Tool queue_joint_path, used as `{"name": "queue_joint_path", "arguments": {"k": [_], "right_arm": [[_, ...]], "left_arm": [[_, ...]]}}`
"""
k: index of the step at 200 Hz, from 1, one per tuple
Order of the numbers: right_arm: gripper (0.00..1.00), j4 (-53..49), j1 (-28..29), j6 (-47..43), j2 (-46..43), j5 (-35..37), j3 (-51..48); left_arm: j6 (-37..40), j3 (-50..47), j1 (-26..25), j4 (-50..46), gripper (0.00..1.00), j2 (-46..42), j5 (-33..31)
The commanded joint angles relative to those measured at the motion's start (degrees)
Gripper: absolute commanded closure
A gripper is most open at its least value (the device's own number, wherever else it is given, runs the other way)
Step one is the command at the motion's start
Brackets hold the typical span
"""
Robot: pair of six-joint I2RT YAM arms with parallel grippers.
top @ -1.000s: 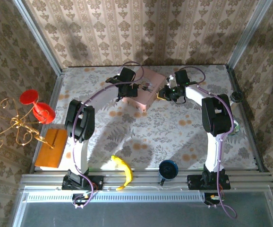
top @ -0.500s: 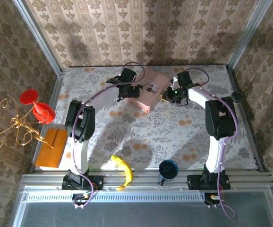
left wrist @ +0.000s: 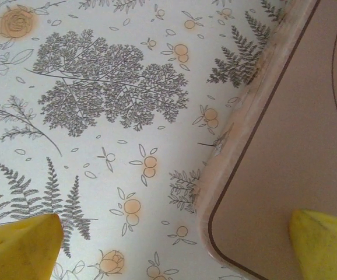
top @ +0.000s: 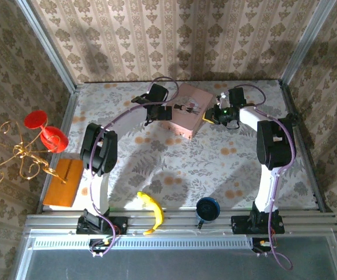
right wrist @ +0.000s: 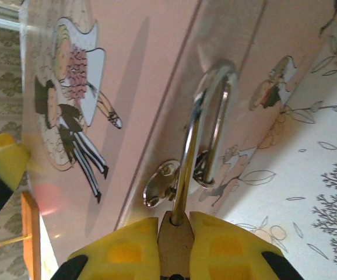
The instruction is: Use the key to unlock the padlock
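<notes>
Padlock (right wrist: 175,238), hooked on pink box (right wrist: 139,76), is pinched by right hand (right wrist: 175,231).

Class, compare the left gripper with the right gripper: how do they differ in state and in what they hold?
The left gripper is open, fingers wide apart; the right gripper is shut. The left gripper holds nothing, straddling the pink box at its edge; the right gripper clamps the padlock, whose shackle hooks the box's latch. Both have yellow fingers.
</notes>
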Motion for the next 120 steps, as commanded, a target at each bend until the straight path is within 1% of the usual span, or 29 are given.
{"name": "queue_joint_path", "arguments": {"k": [1, 35, 62, 77, 90, 120], "right_arm": [[1.0, 3.9, -0.6, -3.3, -1.8, -10.3, -0.9], [0.99, 2.7, -1.8, -5.7, -4.7, -14.5, -5.5], [0.98, 11.2, -2.5, -0.6, -6.5, -23.3, -9.8], [0.98, 13.5, -2.4, 1.3, -6.9, -26.1, -10.7], [0.98, 12.4, -2.4, 0.5, -7.3, -27.3, -10.7], [0.97, 5.4, -2.5, -4.7, -7.5, -27.2, -10.0]], "left_arm": [[2.0, -1.1, 0.8, -9.3, 0.0, 1.3, -4.3], [3.0, -1.1, -0.2, -9.8, 0.0, -1.7, -5.0], [5.0, 0.3, -2.6, -10.4, 0.0, -4.4, -6.2], [6.7, 2.0, -4.8, -11.2, 0.0, -5.0, -7.0], [7.7, 3.8, -6.8, -12.2, 0.0, -5.0, -7.4], [9.1, 6.4, -11.6, -12.3, 0.0, -3.9, -7.8]]}}
